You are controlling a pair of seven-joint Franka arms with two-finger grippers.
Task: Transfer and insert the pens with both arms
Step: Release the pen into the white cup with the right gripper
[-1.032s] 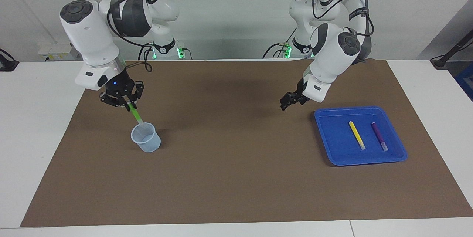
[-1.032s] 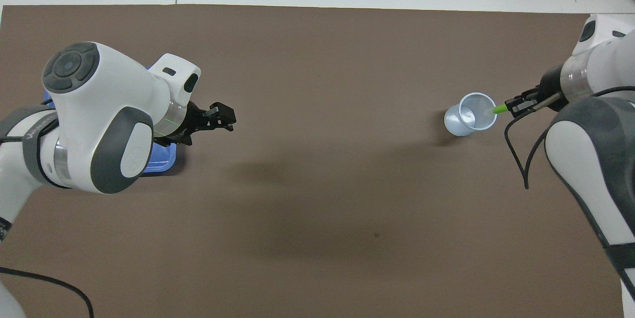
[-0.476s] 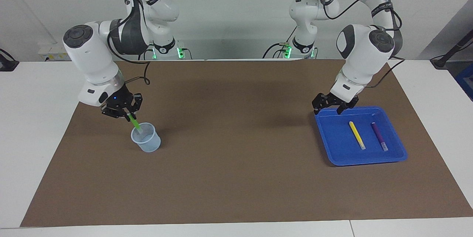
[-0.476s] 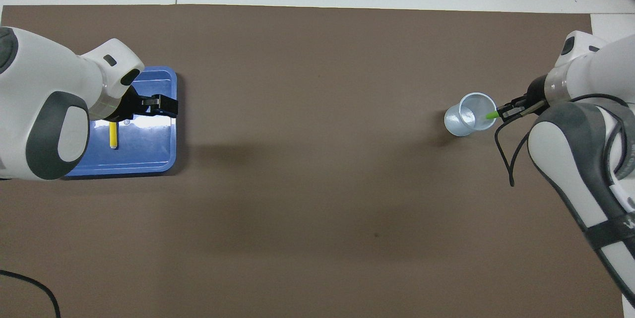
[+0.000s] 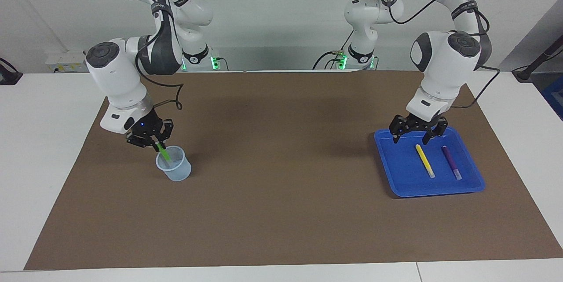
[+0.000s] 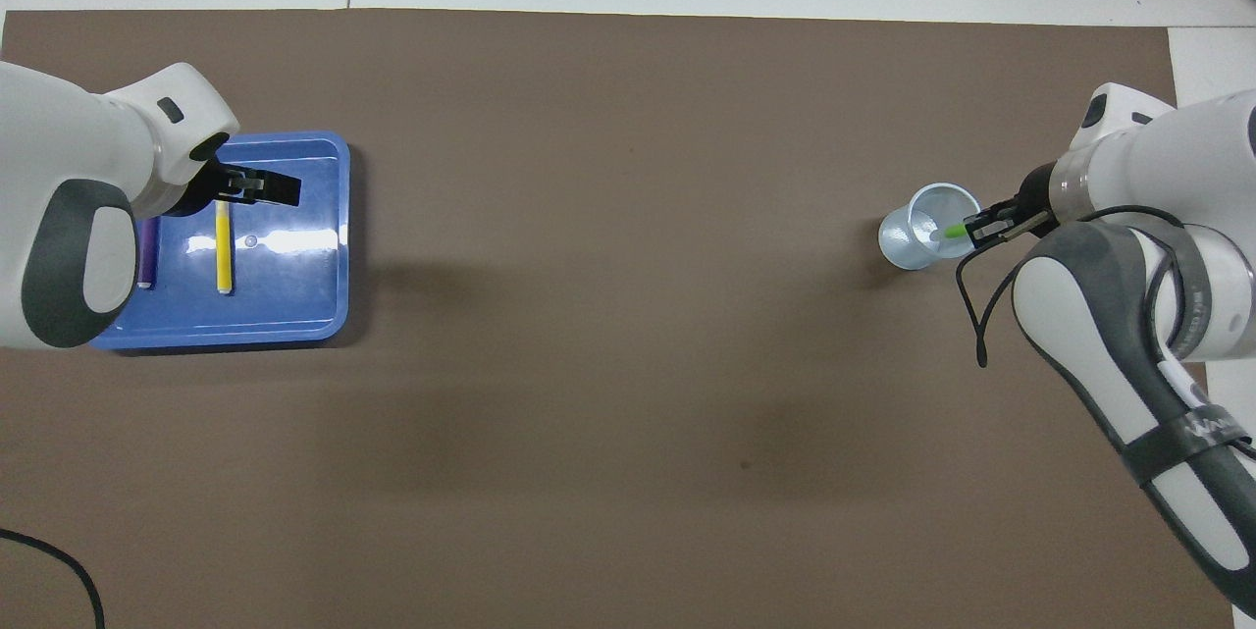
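Facing view: the right gripper (image 5: pixel 154 142) grips the green pen (image 5: pixel 164 154), tilted, its lower end inside the translucent cup (image 5: pixel 173 169); the left gripper (image 5: pixel 417 134) hangs spread open and empty over the blue tray (image 5: pixel 398 167), just above the yellow pen (image 5: pixel 425 160), the purple pen (image 5: pixel 451 162) lying beside it.

Overhead view: the green pen (image 6: pixel 950 232) sits within the cup's (image 6: pixel 917 238) mouth; insertion looks nearly done, so next come release there and, at the tray (image 6: pixel 314 315), a descent onto the yellow pen (image 6: pixel 224 251).

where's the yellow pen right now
The yellow pen lies flat in the blue tray at the left arm's end of the table, beside the purple pen, with the open left gripper just above it.
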